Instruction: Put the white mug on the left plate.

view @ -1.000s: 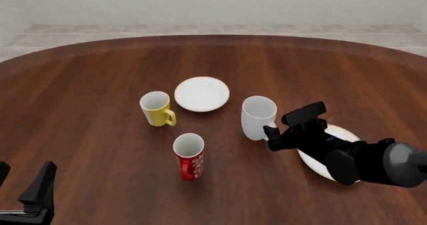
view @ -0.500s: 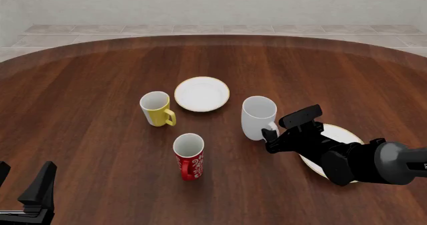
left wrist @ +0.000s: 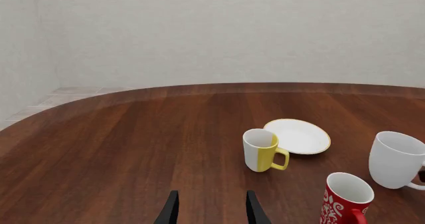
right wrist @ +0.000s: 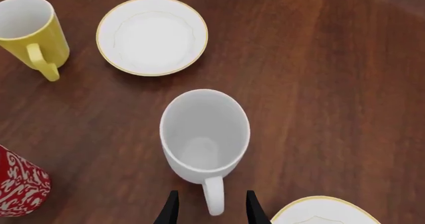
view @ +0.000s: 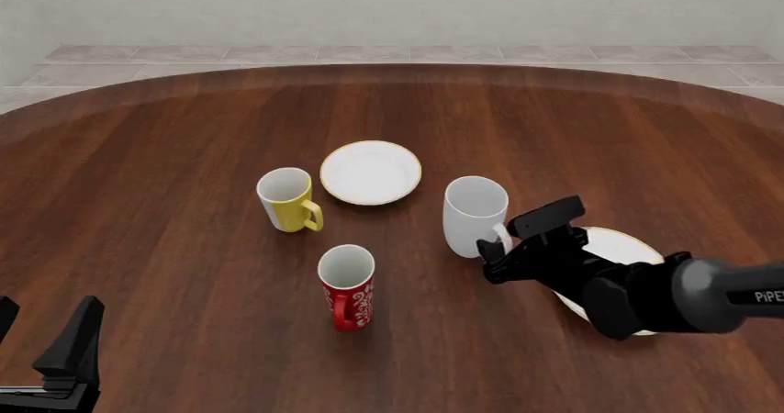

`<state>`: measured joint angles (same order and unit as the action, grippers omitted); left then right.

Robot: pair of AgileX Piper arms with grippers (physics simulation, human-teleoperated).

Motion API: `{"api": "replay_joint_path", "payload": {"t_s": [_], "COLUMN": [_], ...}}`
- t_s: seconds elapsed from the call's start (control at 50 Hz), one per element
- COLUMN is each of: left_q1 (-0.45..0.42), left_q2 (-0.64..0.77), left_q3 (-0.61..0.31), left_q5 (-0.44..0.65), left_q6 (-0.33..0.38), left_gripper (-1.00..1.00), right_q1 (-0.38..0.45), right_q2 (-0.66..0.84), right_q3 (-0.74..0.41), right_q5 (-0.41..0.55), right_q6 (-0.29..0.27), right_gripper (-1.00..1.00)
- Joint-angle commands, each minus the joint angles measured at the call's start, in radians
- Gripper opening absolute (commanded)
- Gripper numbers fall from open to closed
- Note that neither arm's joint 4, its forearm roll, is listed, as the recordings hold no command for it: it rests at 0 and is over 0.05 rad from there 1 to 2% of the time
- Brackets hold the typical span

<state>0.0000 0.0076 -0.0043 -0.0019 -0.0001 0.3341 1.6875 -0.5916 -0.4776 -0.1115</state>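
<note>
The white mug [view: 475, 213] stands upright on the table, its handle [right wrist: 214, 201] turned toward my right gripper [view: 501, 247]. In the right wrist view that gripper [right wrist: 211, 212] is open, one finger on each side of the handle, and I see no squeeze on it. The left plate [view: 371, 172], small, white and gold-rimmed, lies bare just behind and to the left of the mug [right wrist: 204, 133]; it shows too in the wrist views [right wrist: 152, 36] [left wrist: 300, 136]. My left gripper [view: 37, 338] rests open at the near left corner, far from everything.
A yellow mug [view: 288, 199] stands left of the plate, and a red patterned mug [view: 347, 287] stands nearer to me. A second gold-rimmed plate [view: 621, 246] lies under my right arm. Bare wood stretches across the far left.
My right gripper has crept left and down toward the white mug's handle. The mug, the plates and the left arm have stayed put.
</note>
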Motion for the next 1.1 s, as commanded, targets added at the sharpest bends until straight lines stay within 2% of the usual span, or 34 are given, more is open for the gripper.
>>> {"api": "replay_joint_path", "payload": {"t_s": [0.02,0.74,0.76,1.1], "left_q1": [0.000,0.000,0.000,0.000], "left_q2": [0.000,0.000,0.000,0.000], "left_q3": [0.000,0.000,0.000,0.000], "left_q5": [0.000,0.000,0.000,0.000], "left_q6": [0.000,0.000,0.000,0.000], "left_gripper": [1.00,1.00,1.00,1.00], "right_q1": [0.000,0.005,0.007,-0.025], "right_q2": [0.023,0.056,0.053,0.002], "right_q3": [-0.013,-0.006,-0.004,0.004], "right_q5": [-0.002,-0.028,-0.028,-0.014], "right_q6": [0.003,0.005,-0.001,-0.029], "right_gripper": [1.00,1.00,-1.00,-1.00]}}
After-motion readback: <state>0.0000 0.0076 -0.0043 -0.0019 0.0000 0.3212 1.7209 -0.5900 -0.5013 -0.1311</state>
